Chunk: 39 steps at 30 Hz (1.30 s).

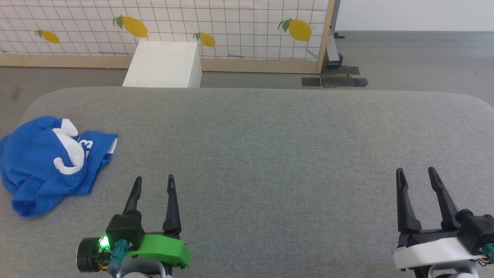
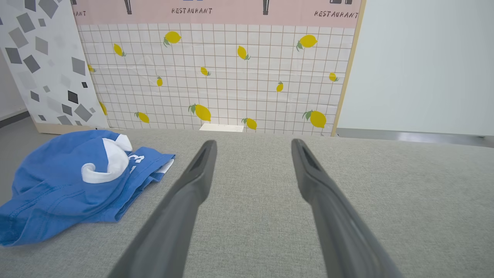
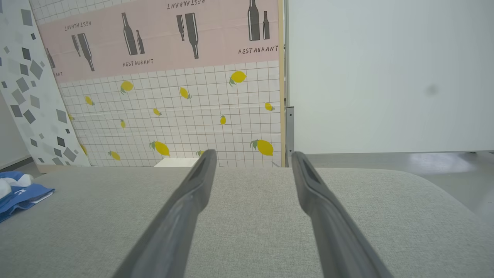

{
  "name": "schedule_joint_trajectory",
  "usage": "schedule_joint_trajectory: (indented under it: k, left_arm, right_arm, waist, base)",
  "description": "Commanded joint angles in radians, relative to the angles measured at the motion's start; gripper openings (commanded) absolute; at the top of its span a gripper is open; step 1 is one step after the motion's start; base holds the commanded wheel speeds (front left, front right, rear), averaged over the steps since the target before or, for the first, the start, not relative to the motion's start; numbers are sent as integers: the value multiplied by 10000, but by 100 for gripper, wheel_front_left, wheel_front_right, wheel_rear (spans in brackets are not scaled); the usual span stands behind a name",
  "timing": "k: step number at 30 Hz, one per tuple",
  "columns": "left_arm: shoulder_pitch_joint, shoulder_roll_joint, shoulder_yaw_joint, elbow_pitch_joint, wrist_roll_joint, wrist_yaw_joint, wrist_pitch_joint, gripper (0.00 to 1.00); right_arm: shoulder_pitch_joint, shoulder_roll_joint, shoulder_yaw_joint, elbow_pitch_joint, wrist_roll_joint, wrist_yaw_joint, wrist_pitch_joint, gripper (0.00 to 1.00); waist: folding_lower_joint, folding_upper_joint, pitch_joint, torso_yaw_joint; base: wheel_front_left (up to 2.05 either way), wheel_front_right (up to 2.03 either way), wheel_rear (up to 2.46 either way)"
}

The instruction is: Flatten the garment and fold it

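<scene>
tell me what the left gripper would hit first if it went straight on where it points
Nothing nearby: the left gripper points across bare grey table, with the garment off to its left. Beyond the far edge, probably the white box; depth is unclear.

A white box (image 1: 162, 63) stands between grey table (image 1: 270, 154) and lemon-print panel (image 1: 231, 23).

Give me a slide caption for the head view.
Crumpled blue garment on the grey surface, far left; left gripper and right gripper open, empty, apart from it.
</scene>
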Motion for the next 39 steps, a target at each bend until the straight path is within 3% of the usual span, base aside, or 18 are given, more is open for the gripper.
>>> schedule_joint_trajectory:
  k: [1, 14, 39]
  left_arm:
    - [-66, -45, 17, 32, 17, 60, -47, 100]
    - [-216, -45, 63, 86, 204, 183, -47, 100]
    - [-236, -45, 460, -117, 170, 477, -47, 100]
  right_arm:
    - [122, 19, 13, 28, -63, -15, -57, 100]
    - [101, 19, -6, 18, -124, -15, -57, 100]
    - [61, 19, -3, 7, -263, -15, -57, 100]
  waist:
    - [0, 0, -4, 14]
    - [0, 0, 126, 681]
    - [0, 0, 446, 4296]
  base:
    - [0, 0, 0]
    - [0, 0, 0]
    - [0, 0, 0]
